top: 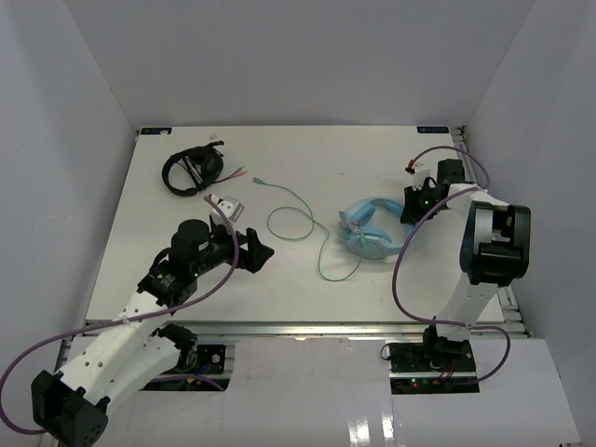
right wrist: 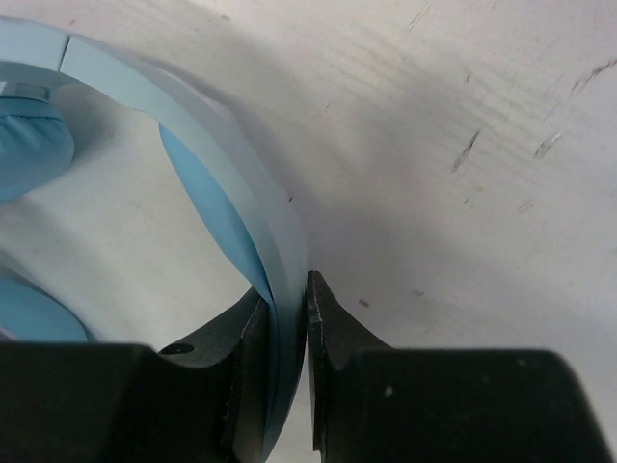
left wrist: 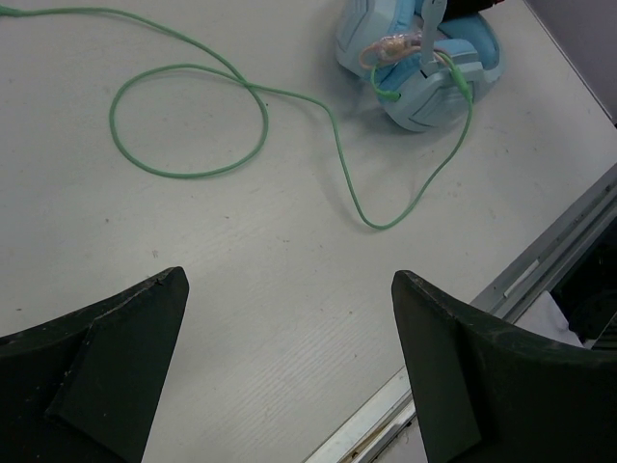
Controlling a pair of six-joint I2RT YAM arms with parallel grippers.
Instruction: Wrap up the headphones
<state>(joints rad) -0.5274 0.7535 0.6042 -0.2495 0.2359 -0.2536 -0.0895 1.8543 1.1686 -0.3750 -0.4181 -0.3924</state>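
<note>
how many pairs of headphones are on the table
2. The light blue headphones lie right of centre, their headband clamped in the right gripper. The black headphones sit near the far left corner. No others show.

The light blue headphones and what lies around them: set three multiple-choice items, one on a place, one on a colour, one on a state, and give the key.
1. In the top view, the black headphones lie
A. toward the far left of the table
B. at its near right corner
C. at its middle

2. The cable of the light blue headphones is
A. red
B. pale green
C. black

3. The right gripper is
A. open above the table
B. shut on the cable
C. shut on the headband

Key:
1 A: they sit near the far left corner.
2 B: the thin looped line shows green in the top and left wrist views.
3 C: the right wrist view shows the gripper clamping the band from both sides.
</note>
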